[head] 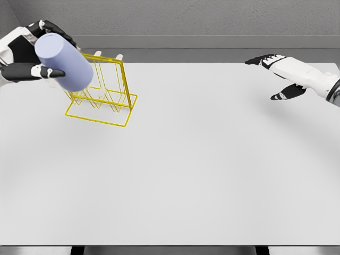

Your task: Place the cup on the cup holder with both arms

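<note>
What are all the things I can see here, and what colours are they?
cup: one, pale purple, tilted in the left hand, above the rack's left side
rack: one, yellow wire, standing at the table's far left
table: one, white, filling most of the view
left hand: one, white and black, upper left, gripping the cup
right hand: one, white and black, upper right, fingers spread, holding nothing

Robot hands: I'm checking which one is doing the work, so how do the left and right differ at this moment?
The left robot hand grips the lavender cup; the right robot hand holds nothing, fingers spread. The left is up over the yellow wire cup holder at the table's far left; the right hovers at the far right, well apart from it. Both are white with black parts.
</note>
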Available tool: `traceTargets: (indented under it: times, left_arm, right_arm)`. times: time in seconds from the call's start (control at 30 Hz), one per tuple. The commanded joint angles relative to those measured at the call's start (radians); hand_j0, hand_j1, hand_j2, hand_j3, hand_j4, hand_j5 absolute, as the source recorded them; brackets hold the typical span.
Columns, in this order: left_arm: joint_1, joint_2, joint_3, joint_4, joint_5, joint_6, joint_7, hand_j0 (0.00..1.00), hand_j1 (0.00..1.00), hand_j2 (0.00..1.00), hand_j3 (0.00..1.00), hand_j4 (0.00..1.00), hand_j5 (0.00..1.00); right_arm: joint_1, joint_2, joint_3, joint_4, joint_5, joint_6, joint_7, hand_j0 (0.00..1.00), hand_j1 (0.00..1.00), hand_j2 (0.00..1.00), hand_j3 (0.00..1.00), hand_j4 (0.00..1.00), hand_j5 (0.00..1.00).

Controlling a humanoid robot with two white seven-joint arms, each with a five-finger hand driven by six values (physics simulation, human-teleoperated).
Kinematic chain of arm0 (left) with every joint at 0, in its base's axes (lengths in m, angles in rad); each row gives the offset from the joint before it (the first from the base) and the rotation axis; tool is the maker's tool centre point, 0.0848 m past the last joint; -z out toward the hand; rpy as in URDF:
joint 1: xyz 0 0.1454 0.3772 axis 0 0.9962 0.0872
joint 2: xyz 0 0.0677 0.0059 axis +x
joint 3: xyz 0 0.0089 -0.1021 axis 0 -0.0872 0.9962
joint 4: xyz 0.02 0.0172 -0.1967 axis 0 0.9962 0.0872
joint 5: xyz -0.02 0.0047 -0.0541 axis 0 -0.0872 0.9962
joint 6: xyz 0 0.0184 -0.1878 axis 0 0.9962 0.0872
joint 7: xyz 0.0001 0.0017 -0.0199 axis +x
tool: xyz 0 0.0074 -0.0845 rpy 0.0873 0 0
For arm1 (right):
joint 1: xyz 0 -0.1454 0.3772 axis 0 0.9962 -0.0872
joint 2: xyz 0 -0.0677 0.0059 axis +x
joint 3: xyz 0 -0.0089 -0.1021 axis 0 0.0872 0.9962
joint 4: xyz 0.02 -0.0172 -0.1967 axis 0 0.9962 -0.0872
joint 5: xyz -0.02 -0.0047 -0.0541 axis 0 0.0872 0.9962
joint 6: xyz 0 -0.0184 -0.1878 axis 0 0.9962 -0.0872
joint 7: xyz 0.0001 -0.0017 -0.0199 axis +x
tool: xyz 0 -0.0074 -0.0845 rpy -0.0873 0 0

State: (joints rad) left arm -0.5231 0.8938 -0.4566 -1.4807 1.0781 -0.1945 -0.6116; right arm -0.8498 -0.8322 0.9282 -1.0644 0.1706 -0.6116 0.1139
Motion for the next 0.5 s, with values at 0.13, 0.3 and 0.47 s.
traceTargets:
  times: [0.13, 0.3, 0.47]
  left_arm:
    - [-0.018, -0.064, -0.002, 0.106, -0.015, 0.003, 0.001, 0.39, 0.39, 0.39, 0.39, 0.39, 0.39]
    - [-0.048, -0.099, -0.002, 0.169, -0.061, 0.006, 0.001, 0.39, 0.39, 0.39, 0.39, 0.39, 0.39]
    - [-0.063, -0.115, 0.000, 0.212, -0.087, 0.018, 0.001, 0.39, 0.39, 0.39, 0.39, 0.39, 0.39]
  right_arm:
    - [0.000, -0.001, -0.002, 0.000, -0.006, 0.001, 0.000, 1.00, 1.00, 1.00, 1.00, 1.00, 1.00]
    - [0.000, -0.001, -0.002, 0.000, -0.006, 0.001, 0.000, 1.00, 1.00, 1.00, 1.00, 1.00, 1.00]
    - [0.000, -0.001, 0.000, 0.000, -0.006, 0.001, 0.000, 1.00, 1.00, 1.00, 1.00, 1.00, 1.00]
